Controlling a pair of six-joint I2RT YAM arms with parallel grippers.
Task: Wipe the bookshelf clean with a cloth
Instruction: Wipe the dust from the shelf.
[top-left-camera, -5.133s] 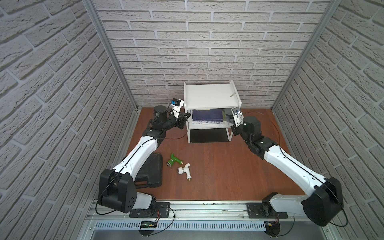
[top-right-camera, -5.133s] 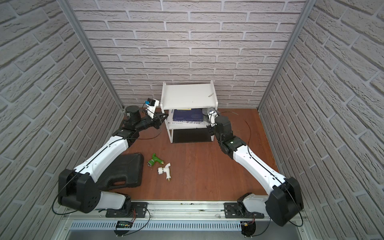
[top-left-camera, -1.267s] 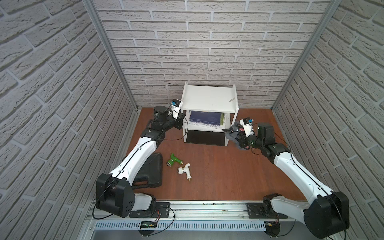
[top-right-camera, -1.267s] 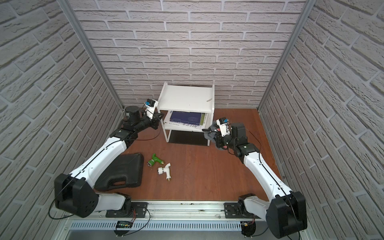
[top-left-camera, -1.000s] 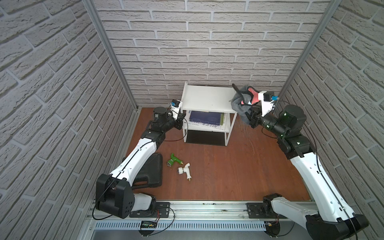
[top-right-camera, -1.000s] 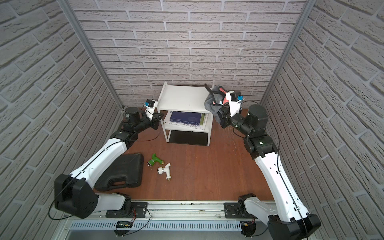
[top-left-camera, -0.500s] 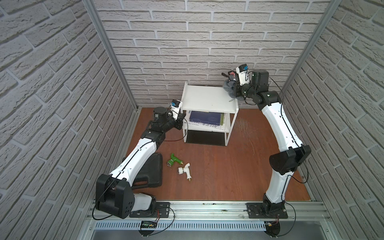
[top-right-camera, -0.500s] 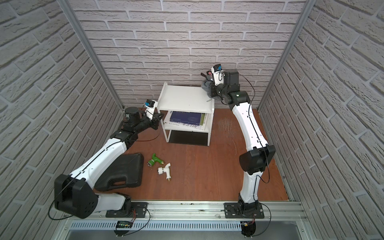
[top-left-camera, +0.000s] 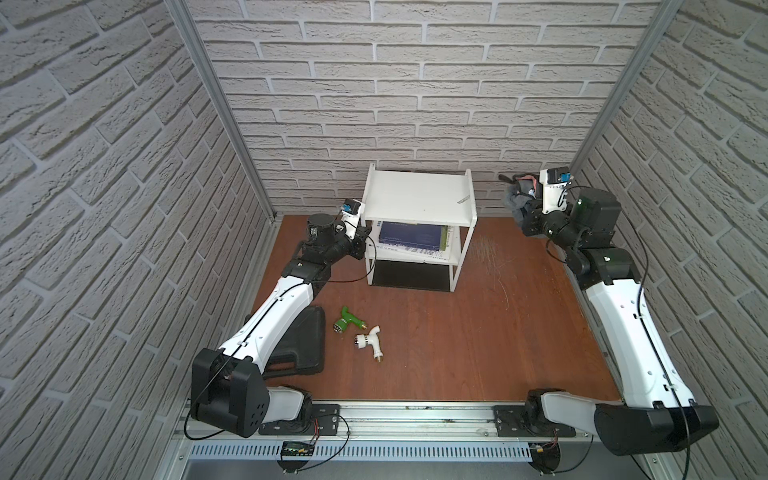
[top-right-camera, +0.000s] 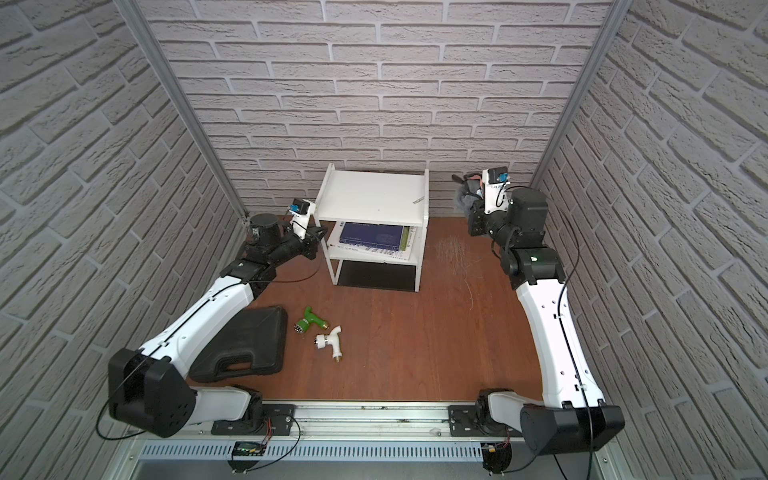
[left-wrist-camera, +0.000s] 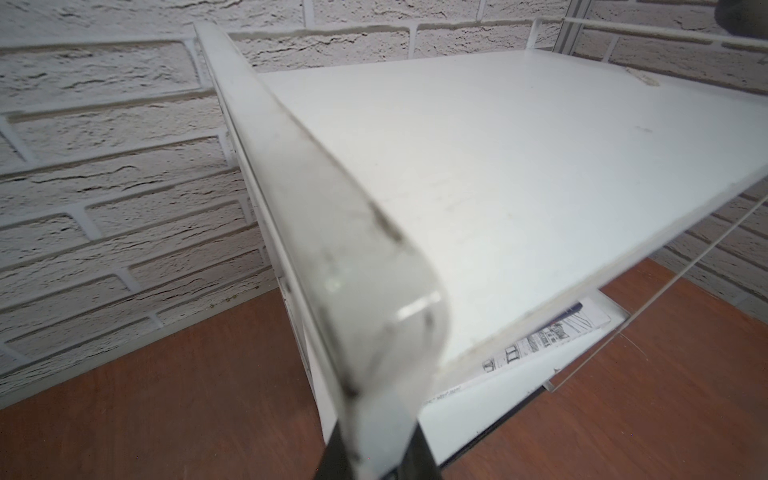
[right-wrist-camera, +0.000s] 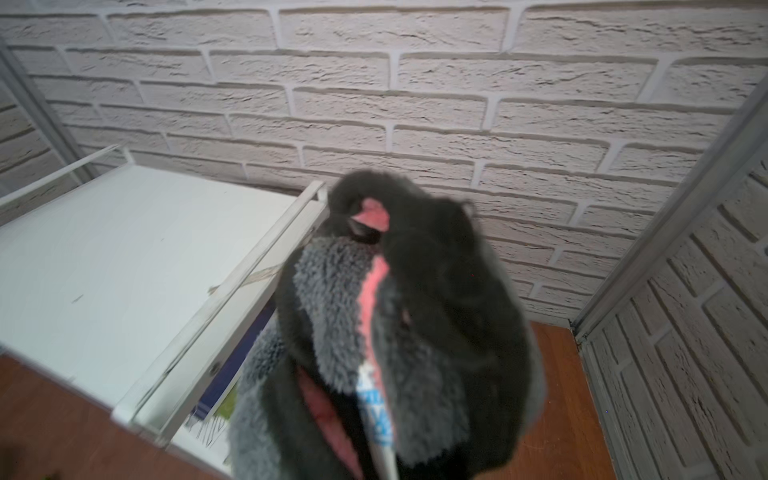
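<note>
My right gripper is pinched tight on the bunched cloth and holds it in the air just right of the bookshelf, near the back wall. In the right wrist view I see mostly grey pile with a pink strip. My left gripper is clamped on the bookshelf's left side rail. I see books on the middle tier, and a case, green nozzle and white tap on the floor in front.
</note>
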